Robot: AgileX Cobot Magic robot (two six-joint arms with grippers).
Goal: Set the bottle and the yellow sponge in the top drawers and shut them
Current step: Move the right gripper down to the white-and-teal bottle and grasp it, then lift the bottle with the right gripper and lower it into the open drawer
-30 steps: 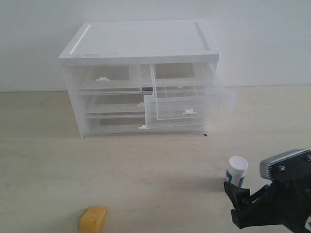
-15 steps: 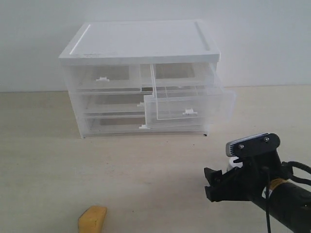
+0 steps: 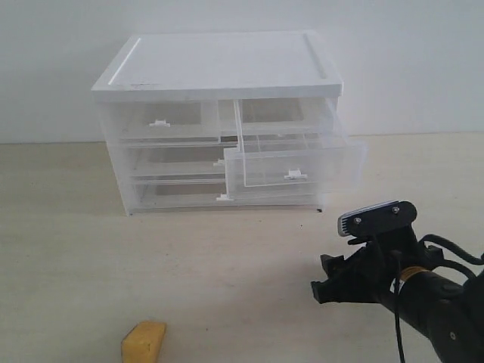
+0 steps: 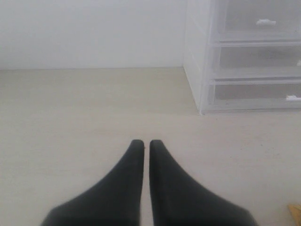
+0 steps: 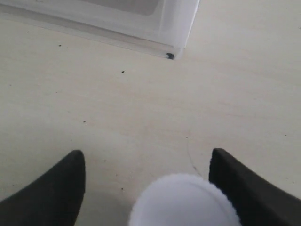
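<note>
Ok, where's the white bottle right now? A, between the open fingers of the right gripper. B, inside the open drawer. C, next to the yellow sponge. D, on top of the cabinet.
A: in the right wrist view the bottle, seen by its white cap, sits in the gap of the right gripper, with one dark finger spread out to each side of it.
</note>
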